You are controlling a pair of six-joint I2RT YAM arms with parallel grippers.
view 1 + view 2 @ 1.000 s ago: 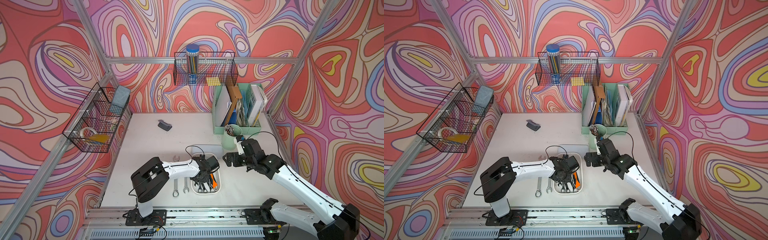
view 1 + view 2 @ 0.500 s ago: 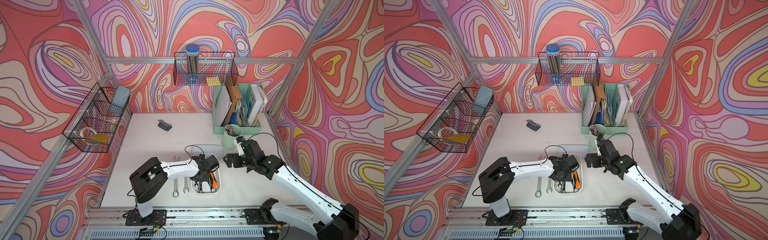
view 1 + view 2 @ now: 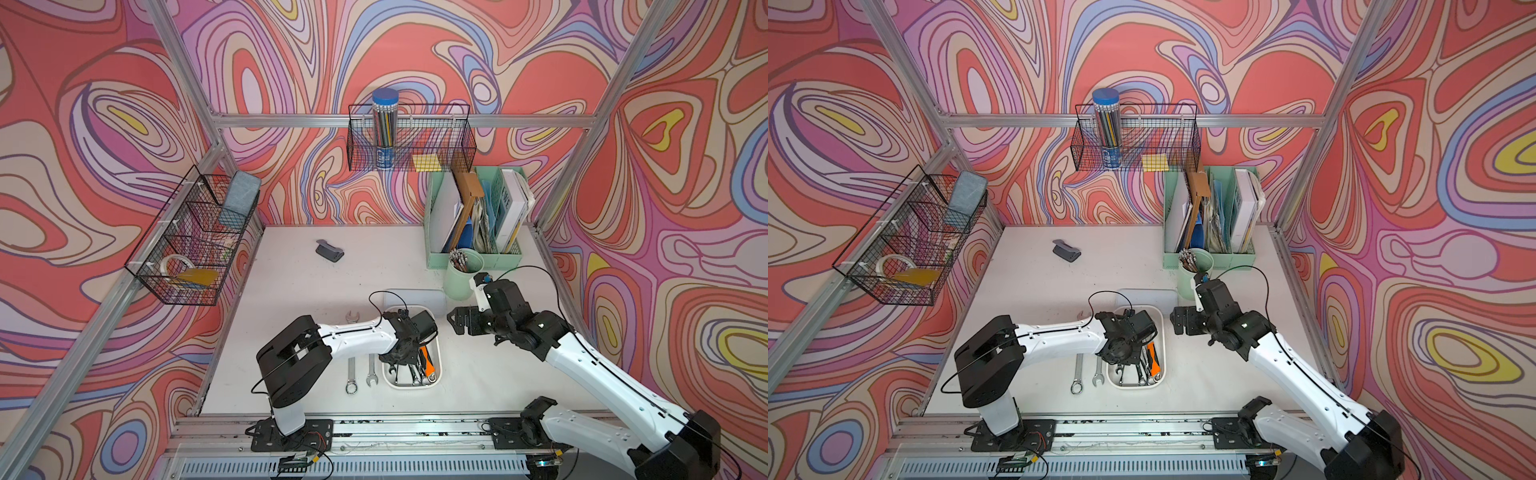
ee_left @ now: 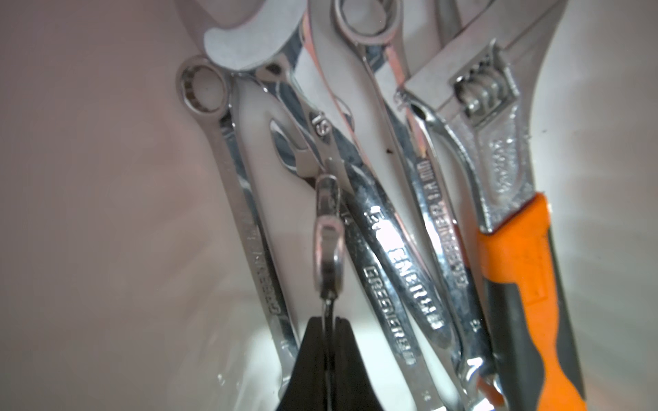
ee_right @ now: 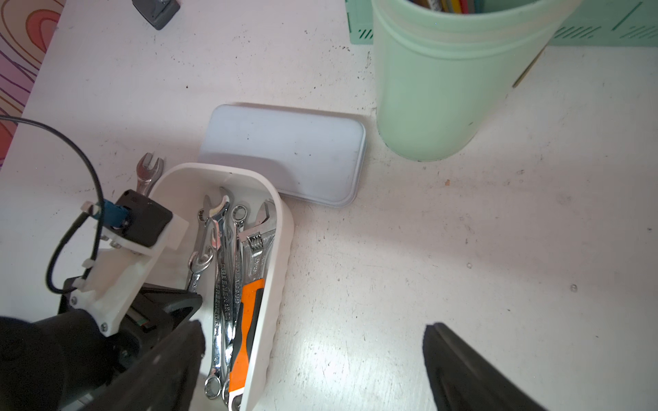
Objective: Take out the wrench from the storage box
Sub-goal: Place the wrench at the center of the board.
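Left tool (image 4: pixel 327 325), lower middle, clamps a slim wrench (image 4: pixel 328 245) edge-on to lift it from the storage box (image 3: pixel 409 386); right tool (image 3: pixel 454 322) hangs open.

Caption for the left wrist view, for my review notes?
Inside the storage box, the left fingers pinch a small wrench edge-on above loose wrenches and an orange-handled adjustable wrench.

Mint cup (image 3: pixel 462 283); file holder (image 3: pixel 503 260)
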